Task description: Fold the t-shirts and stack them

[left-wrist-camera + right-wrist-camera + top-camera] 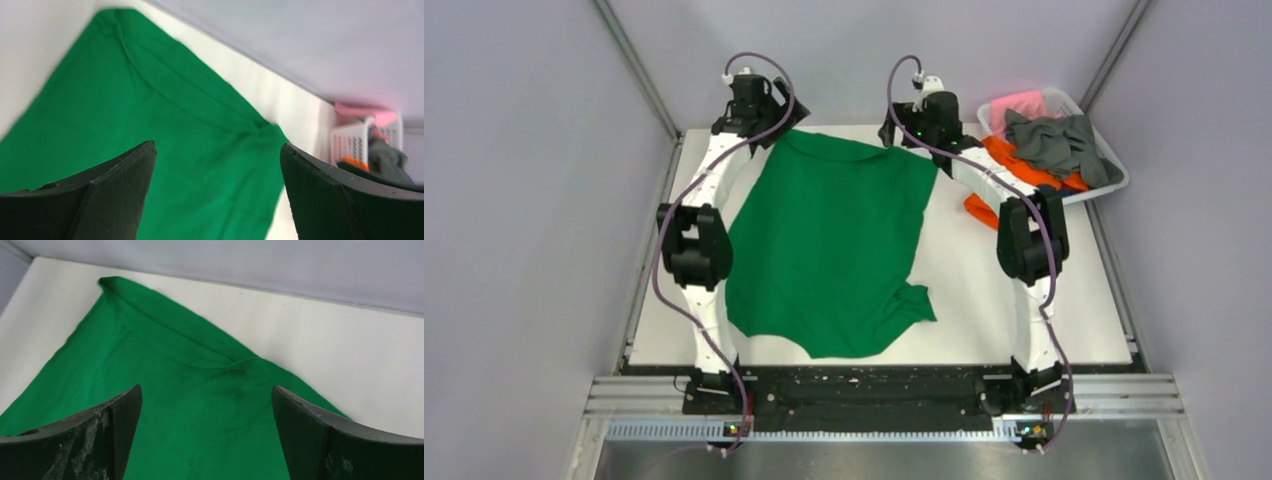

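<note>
Both tools are spread wide and grasp nothing: the left tool (217, 147) and the right tool (206, 388) each show their dark jaws parted, with only green cloth and white counter (1014, 290) between them. They hang at the far edge, the left one by the far left corner of the green tee (829, 240) and the right one by its far right corner. That tee lies spread over the middle of the counter, mostly flat, with a seam ridge running along its far end and a bunched flap at its near right corner. To the far right sits the basket (1114, 165), holding a grey tee (1054, 140), a pink tee (1014, 103) and an orange tee (1014, 160) that spills over the rim onto the counter. The likely trouble is a poor pinch: if a tool closes too high it will miss the cloth, and if it takes only one layer the tee will open up when lifted. Uneven pulls would skew the fold, and the bunched flap could get trapped inside it. The right forearm passes close to the spilled orange cloth and may drag it. Each arm reaches from its near base, elbow raised over mid-counter, wrist tipped down at the far edge.
</note>
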Available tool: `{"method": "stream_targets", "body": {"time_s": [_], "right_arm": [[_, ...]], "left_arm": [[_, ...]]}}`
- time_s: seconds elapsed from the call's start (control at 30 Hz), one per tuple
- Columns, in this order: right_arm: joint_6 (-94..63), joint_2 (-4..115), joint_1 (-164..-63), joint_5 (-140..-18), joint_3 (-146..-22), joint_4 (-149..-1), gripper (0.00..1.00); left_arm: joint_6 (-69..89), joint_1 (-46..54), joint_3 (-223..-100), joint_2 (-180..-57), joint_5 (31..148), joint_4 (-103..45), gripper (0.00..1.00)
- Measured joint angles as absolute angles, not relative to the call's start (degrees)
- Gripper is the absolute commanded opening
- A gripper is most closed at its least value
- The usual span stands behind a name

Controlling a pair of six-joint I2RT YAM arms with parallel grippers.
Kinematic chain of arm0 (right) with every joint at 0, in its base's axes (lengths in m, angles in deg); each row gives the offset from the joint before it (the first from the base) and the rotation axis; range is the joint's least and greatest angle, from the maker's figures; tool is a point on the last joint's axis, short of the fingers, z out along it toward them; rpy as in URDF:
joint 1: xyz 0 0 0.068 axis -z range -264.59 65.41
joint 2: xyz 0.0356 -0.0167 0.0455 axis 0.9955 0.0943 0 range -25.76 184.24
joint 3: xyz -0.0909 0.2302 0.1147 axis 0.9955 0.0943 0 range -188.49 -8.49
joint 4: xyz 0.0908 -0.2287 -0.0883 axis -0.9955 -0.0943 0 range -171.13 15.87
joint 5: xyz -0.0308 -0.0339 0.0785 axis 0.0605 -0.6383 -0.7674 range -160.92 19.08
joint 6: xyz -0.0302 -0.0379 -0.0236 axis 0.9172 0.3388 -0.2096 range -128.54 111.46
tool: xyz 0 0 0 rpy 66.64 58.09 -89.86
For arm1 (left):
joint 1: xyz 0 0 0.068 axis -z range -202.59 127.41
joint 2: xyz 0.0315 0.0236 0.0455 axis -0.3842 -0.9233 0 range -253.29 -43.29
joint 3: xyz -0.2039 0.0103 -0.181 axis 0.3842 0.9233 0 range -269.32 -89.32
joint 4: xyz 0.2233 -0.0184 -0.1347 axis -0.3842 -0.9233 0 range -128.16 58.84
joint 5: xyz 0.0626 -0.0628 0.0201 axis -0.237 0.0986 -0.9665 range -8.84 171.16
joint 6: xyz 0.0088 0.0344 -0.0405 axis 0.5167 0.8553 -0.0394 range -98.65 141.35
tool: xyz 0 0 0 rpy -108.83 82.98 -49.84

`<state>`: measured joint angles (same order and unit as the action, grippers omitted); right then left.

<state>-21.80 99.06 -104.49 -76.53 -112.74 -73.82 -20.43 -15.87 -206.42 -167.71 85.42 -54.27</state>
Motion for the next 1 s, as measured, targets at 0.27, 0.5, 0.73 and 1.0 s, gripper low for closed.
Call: {"method": "stream_targets", "body": {"time_s": [0.27,0.5,0.73,1.0], "right_arm": [[-22.2,95.8,-105.5,-84.4,-102.9,-76.6,0.99],[-22.0,96.7,-110.4,-82.6,-98.4,-81.5,0.99],[-24.3,92.5,-113.6,-78.7,-86.8,-75.5,0.99],[-27.8,82.4,-113.5,-78.2,-69.1,-65.1,0.99]], "left_arm": [[-22.4,-10.8,-173.1,-138.6,85.2,-55.9,0.99],[-28.5,-9.1,-137.3,-113.2,84.0,-59.5,0.99],[-34.4,-9.2,-118.1,-101.9,84.8,-56.9,0.99],[-35.4,-9.5,-128.3,-120.9,84.2,-55.0,0.99]]}}
